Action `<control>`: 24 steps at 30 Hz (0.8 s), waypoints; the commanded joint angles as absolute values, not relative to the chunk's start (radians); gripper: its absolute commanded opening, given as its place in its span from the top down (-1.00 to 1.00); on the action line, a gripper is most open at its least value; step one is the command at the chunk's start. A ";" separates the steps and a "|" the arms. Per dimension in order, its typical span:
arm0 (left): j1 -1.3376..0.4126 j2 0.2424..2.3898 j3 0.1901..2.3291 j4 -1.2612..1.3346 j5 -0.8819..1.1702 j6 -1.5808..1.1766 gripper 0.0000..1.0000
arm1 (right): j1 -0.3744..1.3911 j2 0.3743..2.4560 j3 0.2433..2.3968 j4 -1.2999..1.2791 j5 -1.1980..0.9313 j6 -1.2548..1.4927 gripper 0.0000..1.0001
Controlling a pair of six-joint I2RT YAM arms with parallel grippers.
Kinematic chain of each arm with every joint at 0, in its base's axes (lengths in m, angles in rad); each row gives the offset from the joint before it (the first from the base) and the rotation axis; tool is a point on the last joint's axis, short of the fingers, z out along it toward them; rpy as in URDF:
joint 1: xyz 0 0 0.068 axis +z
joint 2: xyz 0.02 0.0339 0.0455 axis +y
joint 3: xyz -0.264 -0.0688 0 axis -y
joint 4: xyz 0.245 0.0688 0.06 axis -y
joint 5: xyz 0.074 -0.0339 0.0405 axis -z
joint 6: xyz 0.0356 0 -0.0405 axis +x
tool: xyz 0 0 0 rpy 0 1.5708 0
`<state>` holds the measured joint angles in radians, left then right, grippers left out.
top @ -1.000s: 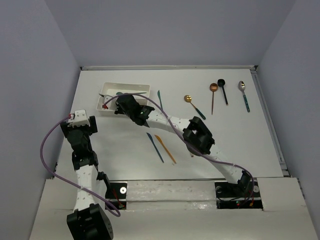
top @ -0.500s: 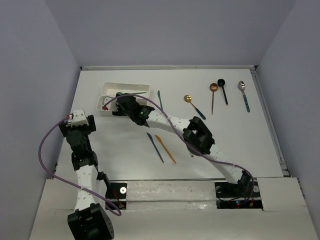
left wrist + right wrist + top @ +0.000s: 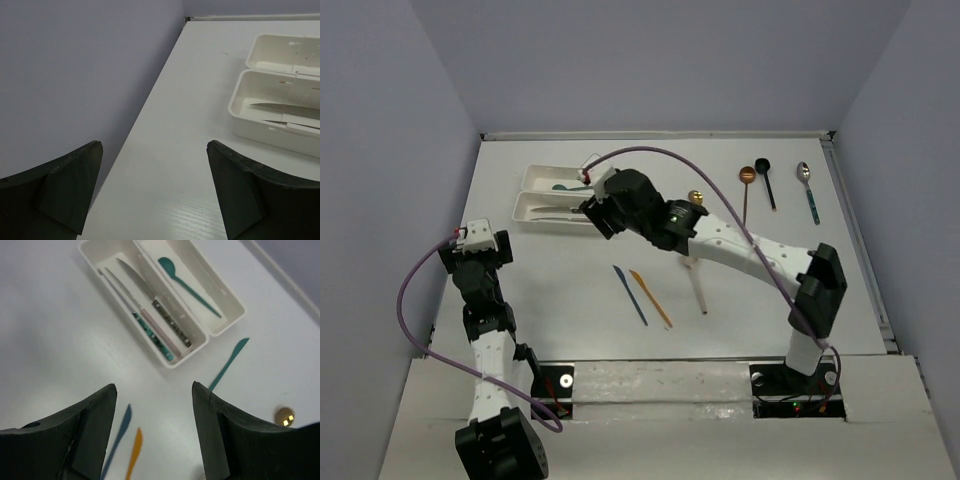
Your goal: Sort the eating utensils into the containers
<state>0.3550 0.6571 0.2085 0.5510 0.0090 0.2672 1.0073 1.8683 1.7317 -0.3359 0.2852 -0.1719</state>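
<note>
Two joined white containers [image 3: 218,331] [image 3: 525,207] [image 3: 239,107] lie at the far left. The near one holds three knives [image 3: 150,315], the far one a teal spoon [image 3: 187,284]. My right gripper [image 3: 154,402] [image 3: 595,212] hangs open and empty above the table, just right of the containers. On the table lie a teal knife [image 3: 227,365], a dark blue knife [image 3: 630,295] [image 3: 118,439] and an orange knife [image 3: 650,298] [image 3: 134,450], plus a beige spoon [image 3: 699,290]. My left gripper [image 3: 152,150] [image 3: 478,245] is open over bare table, near-left of the containers.
At the far right lie a gold spoon [image 3: 696,197] [image 3: 284,416], a copper spoon [image 3: 747,176], a black spoon [image 3: 764,168] and a silver spoon [image 3: 804,172] with a teal handle. The grey left wall [image 3: 75,75] stands close beside my left gripper.
My right gripper opened over the near container, then rose and pulled back to the right, with its elbow swinging out right. The left arm has not moved.
</note>
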 commanded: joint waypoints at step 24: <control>0.360 0.612 0.202 0.603 0.069 0.287 -0.98 | 1.132 1.956 1.333 -0.505 0.305 0.477 0.13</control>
<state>0.3553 0.6308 0.2077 0.5495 0.0559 0.2764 1.1309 1.9179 1.3170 -0.4870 0.2852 0.4385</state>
